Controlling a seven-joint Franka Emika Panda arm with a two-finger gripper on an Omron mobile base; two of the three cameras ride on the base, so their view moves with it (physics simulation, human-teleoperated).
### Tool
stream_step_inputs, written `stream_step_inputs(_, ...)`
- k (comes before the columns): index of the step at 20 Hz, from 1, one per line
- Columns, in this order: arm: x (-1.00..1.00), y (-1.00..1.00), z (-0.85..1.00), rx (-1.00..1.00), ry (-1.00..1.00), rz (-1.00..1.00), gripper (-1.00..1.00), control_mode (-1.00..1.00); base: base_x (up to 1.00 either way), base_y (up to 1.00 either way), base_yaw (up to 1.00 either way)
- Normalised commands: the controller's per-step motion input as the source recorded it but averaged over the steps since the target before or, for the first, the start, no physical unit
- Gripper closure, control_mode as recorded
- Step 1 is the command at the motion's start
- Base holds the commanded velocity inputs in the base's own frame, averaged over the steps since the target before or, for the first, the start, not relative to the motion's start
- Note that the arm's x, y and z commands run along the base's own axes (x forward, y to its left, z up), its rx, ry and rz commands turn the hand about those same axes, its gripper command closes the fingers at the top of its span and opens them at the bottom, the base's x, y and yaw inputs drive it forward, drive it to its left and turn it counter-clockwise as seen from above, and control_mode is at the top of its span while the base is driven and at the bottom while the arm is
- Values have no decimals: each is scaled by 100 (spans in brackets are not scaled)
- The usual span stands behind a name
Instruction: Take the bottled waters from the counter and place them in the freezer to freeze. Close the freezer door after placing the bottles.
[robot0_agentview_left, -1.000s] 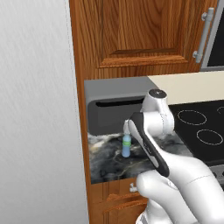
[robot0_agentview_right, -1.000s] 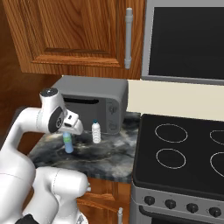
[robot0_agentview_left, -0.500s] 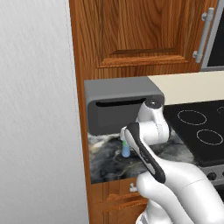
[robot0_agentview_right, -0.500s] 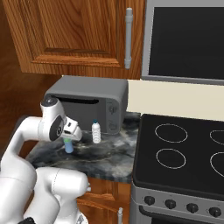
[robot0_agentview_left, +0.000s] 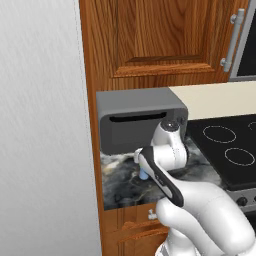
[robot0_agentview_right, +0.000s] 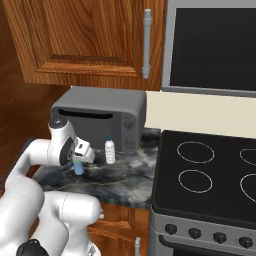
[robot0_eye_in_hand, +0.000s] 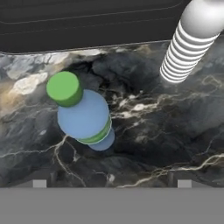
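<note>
2 bottles wait upright on the counter (robot0_eye_in_hand: 144, 144) | gripper (robot0_agentview_right: 82, 156) has dropped lower over the blue bottle (robot0_eye_in_hand: 85, 116), jaws wide apart, holding nothing | white bottle (robot0_eye_in_hand: 188, 41) just beyond | grasp looks next; freezer step not begun
</note>
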Motion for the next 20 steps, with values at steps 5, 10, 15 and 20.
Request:
stream_step_inputs(5,21,7,-5,0,-6,0,-100,-100,0,0,0)
stream_step_inputs(10,9,17,0,0,-7,0,-100,-100,0,0,0)
stream_step_inputs(15,11,5,-9,0,0,0,-100,-100,0,0,0)
stream_step_inputs(20,5,0,-27,0,0,0,-100,-100,0,0,0)
